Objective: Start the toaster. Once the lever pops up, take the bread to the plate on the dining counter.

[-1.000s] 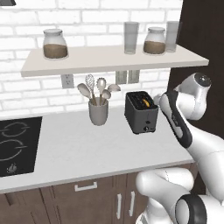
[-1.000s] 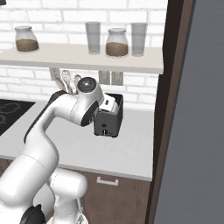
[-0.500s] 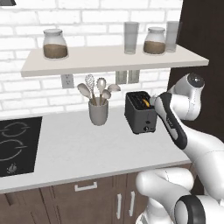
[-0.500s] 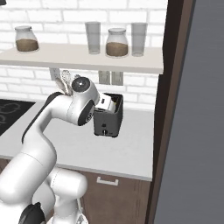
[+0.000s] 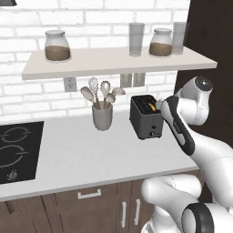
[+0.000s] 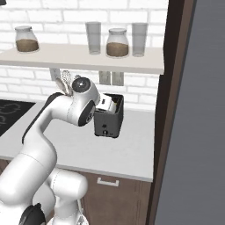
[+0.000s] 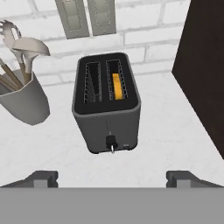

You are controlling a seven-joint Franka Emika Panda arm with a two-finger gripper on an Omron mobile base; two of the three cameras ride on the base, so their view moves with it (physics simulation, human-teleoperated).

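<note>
Evenly and brightly lit, rendered, sharp all over with no blur or lens bending. Soft diffuse shadows under the shelf (image 5: 113, 63) and beside the toaster (image 7: 107, 103) on the white worktop (image 5: 91, 152). No harsh glare; faint sheen on toaster's dark sides.

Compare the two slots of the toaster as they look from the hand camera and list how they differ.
1. The right slot of the toaster holds the bread, an orange-yellow slice sunk inside; the left slot holds nothing.
2. The right slot shows a bright colour between its wire guides; the left slot looks dark all the way down.

Shared: both are long, narrow, parallel openings with wire guides in the same black top.
</note>
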